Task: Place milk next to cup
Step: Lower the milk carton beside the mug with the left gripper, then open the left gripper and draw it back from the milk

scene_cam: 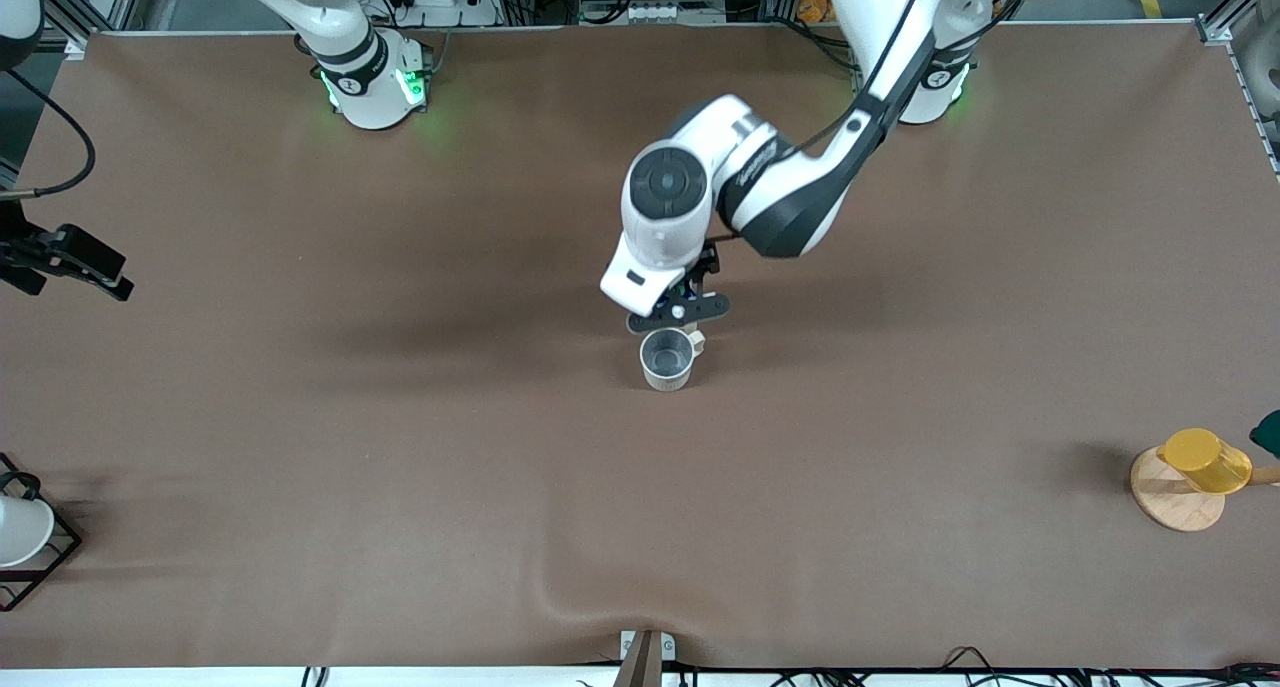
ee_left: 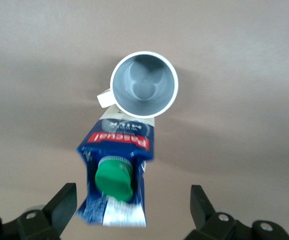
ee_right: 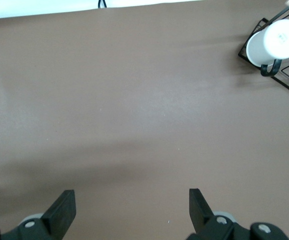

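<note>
The milk [ee_left: 117, 175], a dark blue carton with a green cap and a red label band, stands upright on the brown table right beside the cup [ee_left: 144, 85], farther from the front camera than it. The cup [scene_cam: 667, 359] is off-white with a dark grey inside and a small handle. My left gripper [ee_left: 133, 201] is open above the carton, one finger on each side and neither touching it. In the front view the left gripper [scene_cam: 680, 309] hides most of the carton. My right gripper [ee_right: 132, 205] is open and empty over the bare table at the right arm's end [scene_cam: 95, 267], where it waits.
A yellow cup [scene_cam: 1205, 460] hangs on a wooden mug stand with a round base at the left arm's end, near the front camera. A white mug [ee_right: 274, 41] sits in a black wire rack [scene_cam: 40, 557] at the right arm's end.
</note>
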Motion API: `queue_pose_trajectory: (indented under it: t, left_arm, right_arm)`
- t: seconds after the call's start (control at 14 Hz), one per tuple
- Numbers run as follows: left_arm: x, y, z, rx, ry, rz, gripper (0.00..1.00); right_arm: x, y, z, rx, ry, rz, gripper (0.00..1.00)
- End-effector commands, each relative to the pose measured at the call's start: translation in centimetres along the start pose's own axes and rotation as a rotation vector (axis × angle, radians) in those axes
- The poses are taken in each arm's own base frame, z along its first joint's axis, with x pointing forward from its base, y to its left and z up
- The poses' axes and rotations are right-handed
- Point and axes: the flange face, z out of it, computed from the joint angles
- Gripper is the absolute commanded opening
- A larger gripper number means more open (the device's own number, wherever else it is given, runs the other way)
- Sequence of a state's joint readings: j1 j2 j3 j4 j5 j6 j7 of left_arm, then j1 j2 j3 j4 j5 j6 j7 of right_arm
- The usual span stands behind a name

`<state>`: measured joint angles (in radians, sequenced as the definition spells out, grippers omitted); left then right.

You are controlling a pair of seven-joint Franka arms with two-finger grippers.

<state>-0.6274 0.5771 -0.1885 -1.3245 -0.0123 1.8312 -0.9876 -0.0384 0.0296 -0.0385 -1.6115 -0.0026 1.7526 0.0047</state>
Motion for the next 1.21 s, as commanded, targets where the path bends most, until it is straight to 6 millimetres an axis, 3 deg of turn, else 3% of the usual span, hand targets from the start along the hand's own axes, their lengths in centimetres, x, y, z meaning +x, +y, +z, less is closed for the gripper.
queue_pose_trajectory:
  t: [0.0,0.07,0.21,0.36,0.5,0.93,1.14]
  left_arm:
    - [-1.3,-2.8,-7.3,0.012,0.054,0.003,1.00]
    - [-0.9,-4.4,-10.3,-0.013,0.081,-0.008,1.00]
    - [3.2,-10.4,-15.0,-0.030,0.112,-0.041,1.00]
    - [7.5,-15.6,-16.7,-0.035,0.125,-0.016,1.00]
    - [9.8,-19.0,-17.1,-0.023,0.116,0.003,1.00]
    - [10.3,-28.1,-20.9,0.037,0.057,0.162,1.00]
    - [8.9,-35.3,-23.4,0.058,0.074,0.250,1.00]
  right_arm:
    - [0.5,0.5,-0.3,-0.020,-0.007,-0.002,1.00]
    - [0.5,0.5,-0.3,-0.020,-0.007,-0.002,1.00]
    - [0.5,0.2,-0.4,-0.019,-0.006,-0.006,1.00]
    - [0.5,0.4,-0.4,-0.019,-0.007,-0.005,1.00]
    - [0.5,0.5,-0.4,-0.021,-0.007,-0.005,1.00]
    - [0.3,0.3,-0.4,-0.019,-0.016,-0.005,1.00]
    - [0.3,0.3,-0.3,-0.019,-0.022,-0.005,1.00]
